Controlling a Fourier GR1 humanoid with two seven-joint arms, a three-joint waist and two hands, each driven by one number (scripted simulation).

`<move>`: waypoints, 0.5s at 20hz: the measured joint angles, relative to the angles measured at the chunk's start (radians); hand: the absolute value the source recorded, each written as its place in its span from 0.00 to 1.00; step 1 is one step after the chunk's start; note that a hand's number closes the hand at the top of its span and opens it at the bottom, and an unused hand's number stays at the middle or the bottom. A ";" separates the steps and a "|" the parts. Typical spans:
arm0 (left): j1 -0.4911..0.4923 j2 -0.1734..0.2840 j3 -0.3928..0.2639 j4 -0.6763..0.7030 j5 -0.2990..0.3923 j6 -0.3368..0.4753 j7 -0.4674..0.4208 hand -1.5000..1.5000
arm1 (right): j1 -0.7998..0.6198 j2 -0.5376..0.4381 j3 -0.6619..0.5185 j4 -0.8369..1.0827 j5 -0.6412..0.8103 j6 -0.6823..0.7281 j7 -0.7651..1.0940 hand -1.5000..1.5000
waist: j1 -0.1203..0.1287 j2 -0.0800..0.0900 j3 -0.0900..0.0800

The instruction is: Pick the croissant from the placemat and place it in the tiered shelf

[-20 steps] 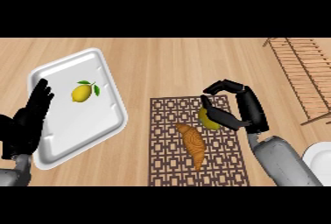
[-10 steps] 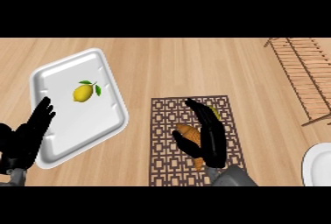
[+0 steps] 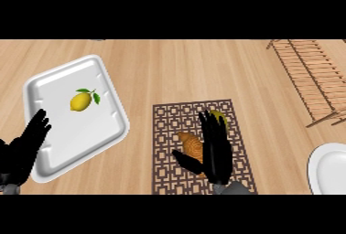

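Head view, looking steeply down on a light wooden counter (image 3: 169, 68). A brown placemat (image 3: 165, 137) with a pale lattice pattern lies near the centre, toward the near edge. On it rests the croissant (image 3: 190, 145), golden-brown and ridged, lying in the mat's middle part. The right hand (image 3: 218, 151) comes in from the near edge and lies over the right side of the croissant, fingers extended and pointing away, thumb spread to the left at the pastry's near end; the fingers are straight, not closed round the croissant. Whether the palm touches it cannot be told. Just beyond the fingertips, at the far right part of the mat, a small yellow-green fruit (image 3: 218, 113) shows partly; its kind cannot be told.

To the left, a white rectangular tray (image 3: 108, 137) sits at an angle on the counter, holding a lemon (image 3: 81, 100) with green leaves in its far half. The left hand (image 3: 25, 146) shows at the near left edge, open with fingers straight and pointing away, overlapping the tray's near left rim.

At the far right stands the tiered shelf (image 3: 304, 73), a wooden slatted rack. A white plate (image 3: 330, 169) is cut off by the near right edge.
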 measured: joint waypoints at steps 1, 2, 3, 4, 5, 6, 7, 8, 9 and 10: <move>0.002 -0.003 -0.002 -0.002 -0.001 0.002 -0.001 0.50 | -0.006 0.005 0.001 0.000 0.034 0.049 0.045 0.00 | 0.000 -0.001 0.000; 0.003 -0.002 0.000 0.001 0.001 -0.002 -0.001 0.50 | -0.009 0.007 0.006 0.003 0.068 0.100 0.087 0.00 | 0.000 -0.002 -0.001; 0.000 0.001 0.001 -0.002 0.002 -0.005 0.001 0.50 | -0.015 0.014 0.013 0.008 0.098 0.155 0.130 0.00 | 0.003 -0.002 -0.001; 0.000 -0.004 -0.002 0.000 0.000 -0.004 -0.003 0.50 | -0.019 0.016 0.022 0.006 0.124 0.212 0.173 0.00 | 0.005 -0.002 -0.002; 0.002 -0.006 -0.001 0.003 -0.002 -0.002 -0.006 0.50 | -0.024 0.016 0.028 0.002 0.147 0.274 0.213 0.00 | 0.006 -0.003 -0.003; 0.002 -0.008 -0.003 0.003 -0.003 -0.002 -0.010 0.50 | -0.028 0.016 0.036 -0.005 0.170 0.336 0.257 0.00 | 0.009 -0.004 -0.004; 0.002 -0.009 -0.005 0.000 -0.004 -0.004 -0.010 0.50 | -0.034 0.017 0.047 -0.018 0.188 0.399 0.303 0.00 | 0.012 -0.004 -0.003; 0.003 -0.009 -0.007 0.000 -0.005 -0.009 -0.012 0.50 | -0.041 0.017 0.059 -0.034 0.202 0.463 0.347 0.00 | 0.017 -0.003 -0.003; 0.001 -0.011 -0.007 0.001 -0.005 -0.011 -0.016 0.50 | -0.053 0.019 0.070 -0.051 0.214 0.529 0.389 0.00 | 0.020 -0.001 -0.001; -0.001 -0.009 -0.006 -0.001 -0.002 -0.018 -0.015 0.50 | -0.065 0.021 0.086 -0.071 0.220 0.591 0.432 0.00 | 0.027 0.001 0.000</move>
